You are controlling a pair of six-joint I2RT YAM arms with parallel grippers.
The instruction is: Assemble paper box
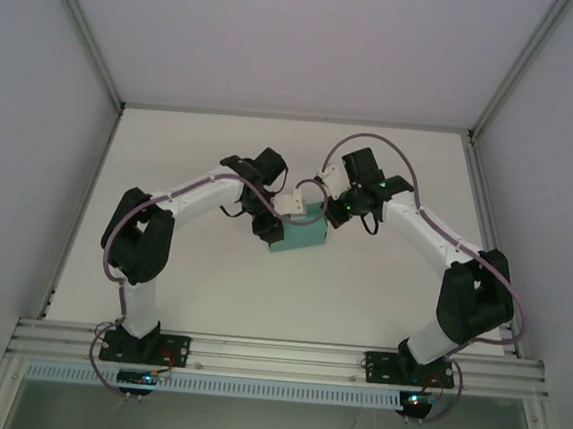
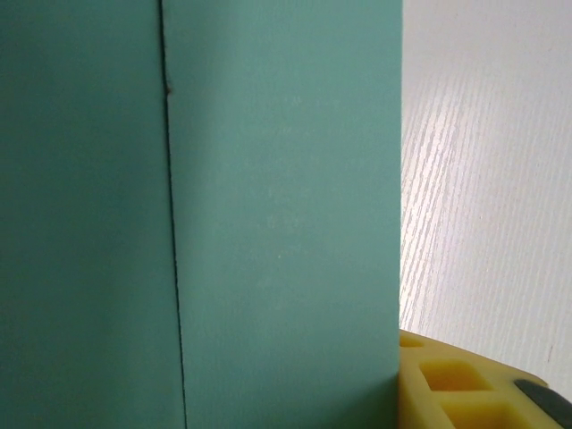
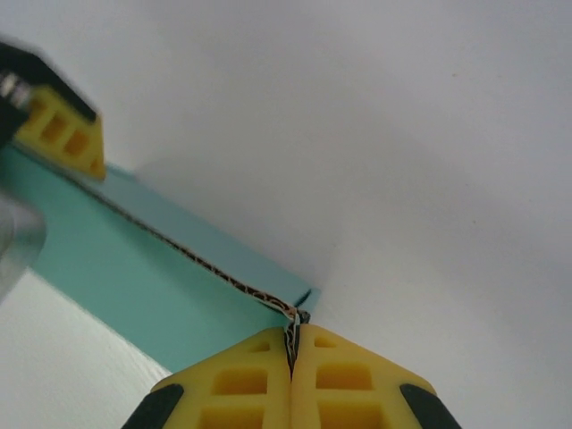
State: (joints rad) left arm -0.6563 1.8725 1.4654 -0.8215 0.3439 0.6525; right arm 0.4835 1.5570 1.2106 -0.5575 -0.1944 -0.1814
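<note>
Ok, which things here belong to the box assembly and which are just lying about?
Job in hand:
teal-green card paper box, between the two arms
right gripper, pinched shut on its corner edge
left gripper, against its other side

Not part of it:
white table
aluminium frame rail by the arm bases

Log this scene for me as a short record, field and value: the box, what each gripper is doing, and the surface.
item: paper box, teal card, already box-shaped
location: mid-table, between the two arms
right gripper: shut, pinching a card edge at the box's corner
left gripper: against the box's other end; open or shut unclear
visible detail: a dark seam runs down the card panel in the left wrist view
surface: white table
</note>
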